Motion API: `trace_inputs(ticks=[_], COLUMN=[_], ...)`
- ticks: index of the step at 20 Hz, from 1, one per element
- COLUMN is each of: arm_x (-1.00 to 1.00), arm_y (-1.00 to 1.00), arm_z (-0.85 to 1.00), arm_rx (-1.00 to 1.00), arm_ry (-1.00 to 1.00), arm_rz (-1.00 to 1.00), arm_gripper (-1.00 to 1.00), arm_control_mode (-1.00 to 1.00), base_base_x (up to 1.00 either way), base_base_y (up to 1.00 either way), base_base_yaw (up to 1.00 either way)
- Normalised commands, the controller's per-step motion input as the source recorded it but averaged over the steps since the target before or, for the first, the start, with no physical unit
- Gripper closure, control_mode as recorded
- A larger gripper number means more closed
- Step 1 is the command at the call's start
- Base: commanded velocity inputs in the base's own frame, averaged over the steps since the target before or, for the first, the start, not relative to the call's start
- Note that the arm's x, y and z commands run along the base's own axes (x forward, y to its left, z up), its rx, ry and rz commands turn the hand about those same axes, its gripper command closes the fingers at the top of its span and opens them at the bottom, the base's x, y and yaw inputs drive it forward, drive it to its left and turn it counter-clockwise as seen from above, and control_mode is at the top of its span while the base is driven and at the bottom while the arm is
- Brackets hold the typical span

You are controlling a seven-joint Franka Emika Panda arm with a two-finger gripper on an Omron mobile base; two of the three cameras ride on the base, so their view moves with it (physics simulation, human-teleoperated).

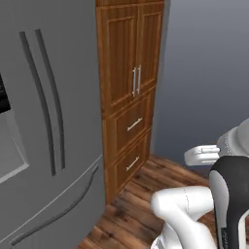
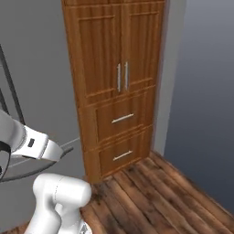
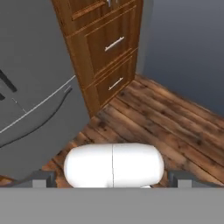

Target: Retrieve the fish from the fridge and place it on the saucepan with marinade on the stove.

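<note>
fridge (image 1: pixel 44 121): stood shut at the left, grey steel, both upper doors closed.
fridge handles (image 1: pixel 48 97): two long dark curved bars side by side on the upper doors; a third ran along the lower drawer front.
fish: not to be seen; judged to lie inside, behind the closed doors.
tool (image 3: pixel 112 179): jaws spread as wide as they go, holding nothing, its tips low in the hand view and aimed at the wooden floor (image 3: pixel 166 127) near the fridge's foot.
cabinet (image 2: pixel 114 87): tall wooden unit just right of the fridge.
handling, a judgement: the fish would be light, slim, likely slick and soft; best pinched across the middle of its body, gently.
first hold: a door handle, stiff and firm.
</note>
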Motion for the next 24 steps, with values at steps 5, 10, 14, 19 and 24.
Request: trace_inputs(ticks=[5, 10, 14, 19, 24], arm_x=[0.0, 0.0, 0.0, 0.0, 0.0], arm_y=[0.0, 0.0, 0.0, 0.0, 0.0], arm_z=[0.0, 0.0, 0.0, 0.0, 0.0], arm_rx=[0.0, 0.0, 0.0, 0.0, 0.0], arm_ry=[0.0, 0.0, 0.0, 0.0, 0.0], arm_rz=[0.0, 0.0, 0.0, 0.0, 0.0], arm_gripper=[-1.0, -1.0, -1.0, -1.0, -1.0], arm_control_mode=[1.0, 1.0, 1.0, 1.0, 1.0], base_base_x=[0.37, 0.37, 0.43, 0.51, 0.46], base_base_y=[0.0, 0.0, -0.02, -0.04, -0.09], base_base_yaw=[0.54, 0.56, 0.55, 0.55, 0.47])
